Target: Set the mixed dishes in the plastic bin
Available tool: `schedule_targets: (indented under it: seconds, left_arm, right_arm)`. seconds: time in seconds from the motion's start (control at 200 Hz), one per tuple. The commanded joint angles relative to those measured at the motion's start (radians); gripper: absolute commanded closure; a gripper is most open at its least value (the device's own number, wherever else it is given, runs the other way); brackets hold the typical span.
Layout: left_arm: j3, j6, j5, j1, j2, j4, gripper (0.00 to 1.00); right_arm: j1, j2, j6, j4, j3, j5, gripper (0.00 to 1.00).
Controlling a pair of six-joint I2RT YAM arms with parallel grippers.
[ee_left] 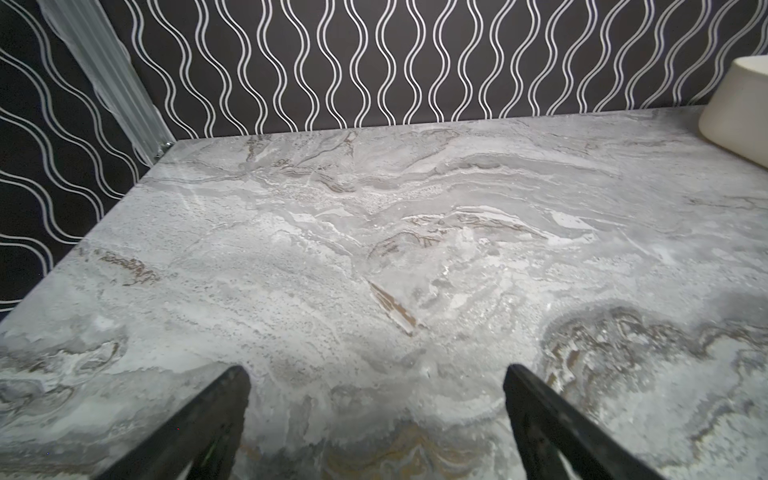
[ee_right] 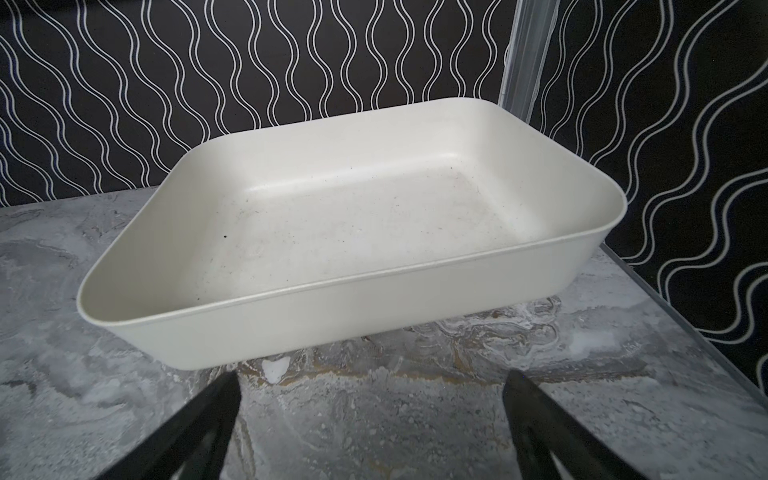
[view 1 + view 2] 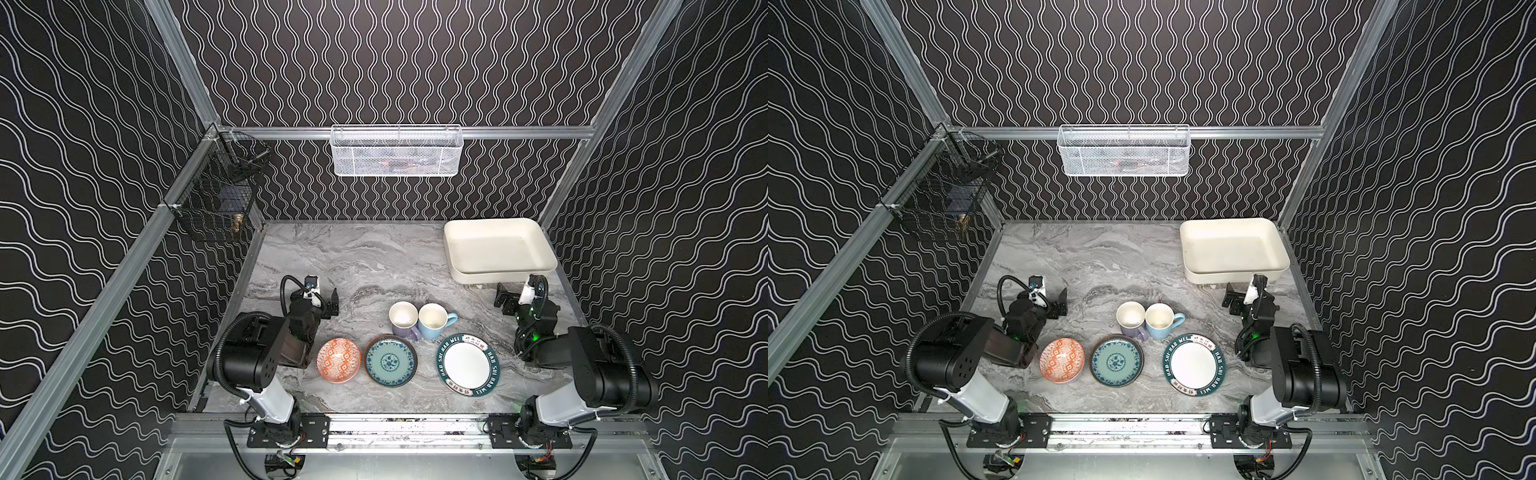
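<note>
Along the front of the marble table in both top views lie an orange-patterned bowl (image 3: 338,359) (image 3: 1062,359), a teal plate (image 3: 390,360) (image 3: 1116,360) and a white plate with a dark lettered rim (image 3: 467,364) (image 3: 1193,364). Behind them a lilac mug (image 3: 403,319) (image 3: 1130,318) and a light-blue mug (image 3: 434,321) (image 3: 1160,320) stand touching. The cream plastic bin (image 3: 496,249) (image 3: 1231,247) (image 2: 374,307) sits empty at the back right; its corner (image 1: 735,112) shows in the left wrist view. My left gripper (image 3: 332,305) (image 3: 1061,303) (image 1: 376,370) is open over bare table. My right gripper (image 3: 505,297) (image 3: 1231,297) (image 2: 372,378) is open just before the bin.
A white wire-mesh basket (image 3: 397,151) hangs on the back wall. A black wire basket (image 3: 216,203) hangs at the back left corner. Metal frame rails edge the table on the left and right, with patterned walls close behind.
</note>
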Motion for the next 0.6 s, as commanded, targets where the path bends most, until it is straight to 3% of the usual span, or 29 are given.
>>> schedule_targets:
  seconds: [0.0, 0.075, 0.17, 0.23, 0.34, 0.435, 0.5, 0.596]
  left_arm:
    - [0.004, -0.003, 0.021, 0.003, -0.004, 0.011, 0.01]
    - [0.005, -0.003, 0.02, 0.003, -0.005, 0.011, 0.01]
    - [0.022, 0.004, 0.021, 0.003, -0.028, -0.032, 0.01]
    - [0.059, 0.009, 0.028, -0.001, -0.06, -0.122, 0.01]
    - [0.145, 0.029, 0.013, -0.024, -0.112, -0.308, 0.01]
    - [0.231, 0.003, -0.066, -0.049, -0.155, -0.487, 0.01]
    - [0.277, -0.048, -0.051, -0.054, -0.181, -0.553, 0.01]
    - [0.325, -0.112, -0.014, -0.076, -0.207, -0.596, 0.01]
  right_arm:
    - [0.007, -0.009, 0.003, 0.05, 0.003, 0.03, 0.01]
    - [0.025, -0.064, 0.021, -0.063, 0.047, 0.143, 0.01]
    - [0.046, -0.134, 0.073, -0.424, 0.206, 0.288, 0.01]
    - [0.045, -0.133, 0.255, -0.704, 0.358, 0.365, 0.01]
    - [0.054, -0.074, 0.277, -0.947, 0.567, 0.288, 0.01]
    - [0.052, -0.02, 0.457, -1.062, 0.676, 0.333, 0.01]
    - [0.039, 0.011, 0.417, -1.122, 0.757, 0.162, 0.01]
    - [0.052, 0.053, 0.382, -1.149, 0.833, 0.046, 0.01]
